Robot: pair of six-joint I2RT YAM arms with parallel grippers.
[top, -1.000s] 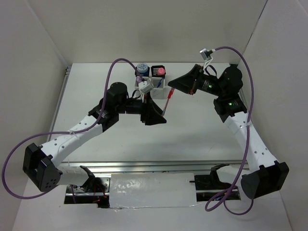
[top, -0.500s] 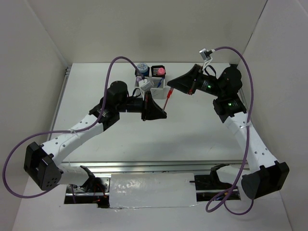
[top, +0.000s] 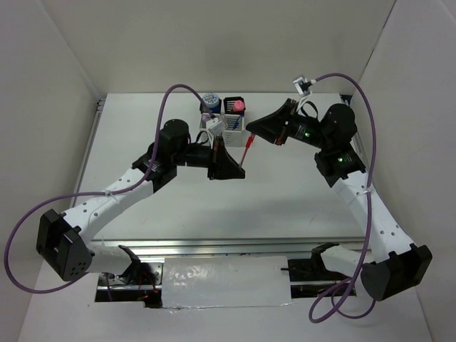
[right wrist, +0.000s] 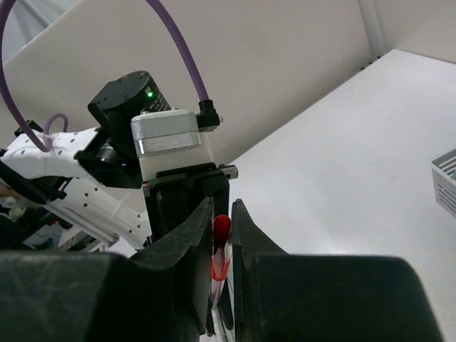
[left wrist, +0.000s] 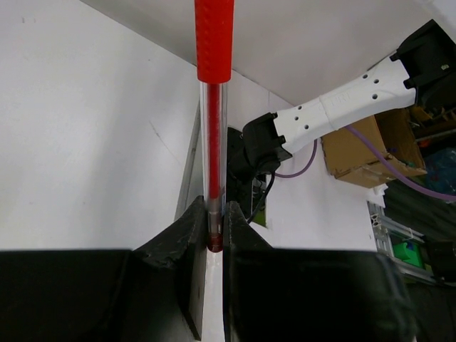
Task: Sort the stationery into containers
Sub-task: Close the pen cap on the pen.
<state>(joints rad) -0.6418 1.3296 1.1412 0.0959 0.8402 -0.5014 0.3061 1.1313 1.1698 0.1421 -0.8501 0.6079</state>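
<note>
Left gripper fingers pinched narrow on the lower end of the red pen, red cap at the far end. Right gripper also clamped narrow on it, near the cap. The pen is slanted between the two above the table, just beside the near-right corner of the pen cups. Pink-capped tube and blue roll sit in the far cups.

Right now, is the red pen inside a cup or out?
Out. The red pen is next to the cups, pinched at each end by the left gripper and the right gripper.
</note>
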